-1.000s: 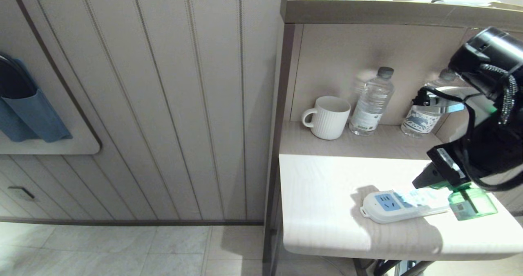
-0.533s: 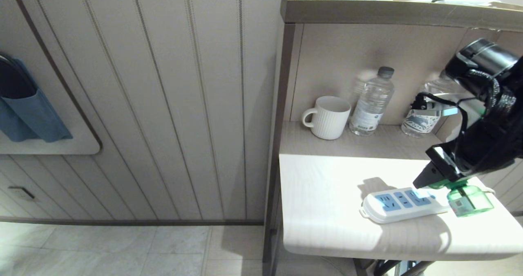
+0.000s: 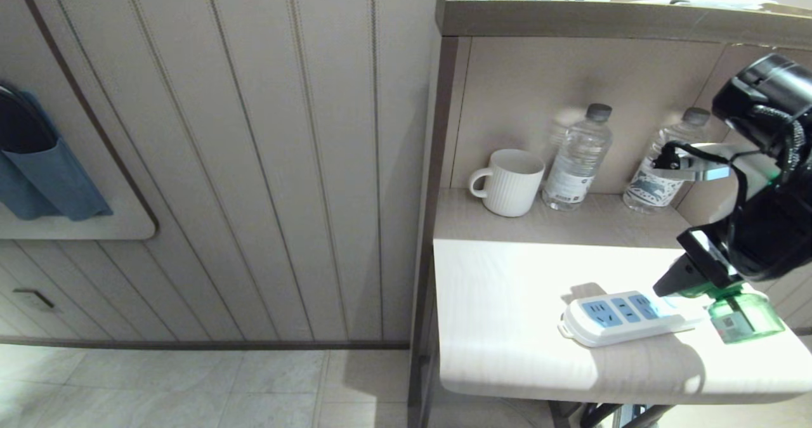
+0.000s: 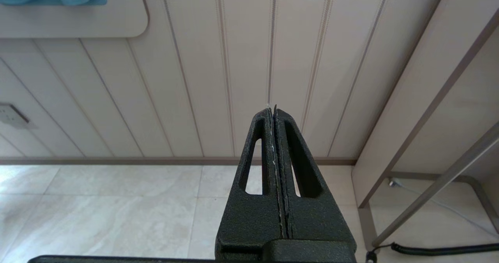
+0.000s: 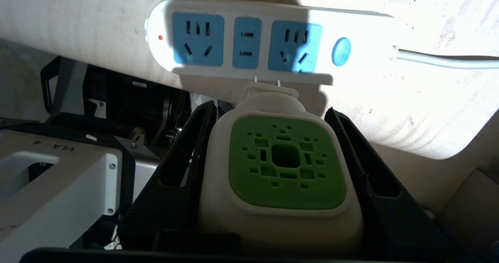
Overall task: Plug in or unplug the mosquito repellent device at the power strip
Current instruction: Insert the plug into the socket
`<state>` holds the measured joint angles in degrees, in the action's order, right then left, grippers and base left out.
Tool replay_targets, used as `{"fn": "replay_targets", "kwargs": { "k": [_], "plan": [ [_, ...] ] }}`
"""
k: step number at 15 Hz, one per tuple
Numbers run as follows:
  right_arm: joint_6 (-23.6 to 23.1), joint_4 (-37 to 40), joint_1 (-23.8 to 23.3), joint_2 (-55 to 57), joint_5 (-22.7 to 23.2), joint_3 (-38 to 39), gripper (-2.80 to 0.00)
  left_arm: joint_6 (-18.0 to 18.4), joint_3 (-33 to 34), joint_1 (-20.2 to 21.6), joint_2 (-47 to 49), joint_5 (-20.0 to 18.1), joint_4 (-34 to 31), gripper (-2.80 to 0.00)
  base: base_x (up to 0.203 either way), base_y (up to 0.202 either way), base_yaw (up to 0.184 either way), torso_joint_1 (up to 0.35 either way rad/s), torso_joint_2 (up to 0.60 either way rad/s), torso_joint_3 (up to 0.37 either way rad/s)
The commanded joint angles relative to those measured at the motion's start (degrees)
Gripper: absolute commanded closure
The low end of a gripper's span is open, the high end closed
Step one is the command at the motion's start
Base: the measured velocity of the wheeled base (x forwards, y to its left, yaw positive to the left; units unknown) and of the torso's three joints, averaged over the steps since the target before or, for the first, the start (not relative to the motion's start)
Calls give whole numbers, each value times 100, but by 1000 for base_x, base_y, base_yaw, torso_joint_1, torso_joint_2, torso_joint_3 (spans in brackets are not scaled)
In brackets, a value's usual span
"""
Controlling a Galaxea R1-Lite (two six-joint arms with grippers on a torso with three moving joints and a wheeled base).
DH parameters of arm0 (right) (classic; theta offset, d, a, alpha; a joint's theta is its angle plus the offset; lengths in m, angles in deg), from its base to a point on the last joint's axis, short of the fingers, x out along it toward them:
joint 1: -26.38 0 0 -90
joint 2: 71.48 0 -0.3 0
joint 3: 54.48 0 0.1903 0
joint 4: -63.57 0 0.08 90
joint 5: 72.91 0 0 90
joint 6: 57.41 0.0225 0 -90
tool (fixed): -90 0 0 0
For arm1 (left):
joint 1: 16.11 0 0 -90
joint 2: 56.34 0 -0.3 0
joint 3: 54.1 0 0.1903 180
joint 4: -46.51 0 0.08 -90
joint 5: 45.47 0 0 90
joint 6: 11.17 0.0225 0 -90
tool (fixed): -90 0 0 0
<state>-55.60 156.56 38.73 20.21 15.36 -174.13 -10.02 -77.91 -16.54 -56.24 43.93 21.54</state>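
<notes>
Mosquito repellent device [image 5: 286,165] — between right end effector [image 5: 273,177] fingers [image 5: 183,169] — unplugged.

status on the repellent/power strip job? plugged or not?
Not plugged. Done: the right gripper is clamped on the mosquito repellent device, clear of the power strip; its two prongs show bare beside the strip's edge and all three socket faces are empty. In hand: carrying the device beside the strip. Left: seating it, or setting it down. Left gripper is parked, shut.

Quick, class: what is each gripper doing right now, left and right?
Left gripper: shut, holding nothing, pointing at the wall panelling.
Right gripper: shut on the mosquito repellent device, its prongs clear of the power strip.
</notes>
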Motion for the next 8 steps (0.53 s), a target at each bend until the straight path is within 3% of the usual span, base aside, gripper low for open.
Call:
{"fn": "replay_targets", "kwargs": {
  "k": [1,8],
  "plan": [
    [3,34,22,-127,-3,92,0,0,0,0,8,-1,2,0,0,0,0,92,-228,-118],
    [-6,34,13,-196,-11,171,0,0,0,0,8,-1,2,0,0,0,0,202,-461,-258]
  ]
}}
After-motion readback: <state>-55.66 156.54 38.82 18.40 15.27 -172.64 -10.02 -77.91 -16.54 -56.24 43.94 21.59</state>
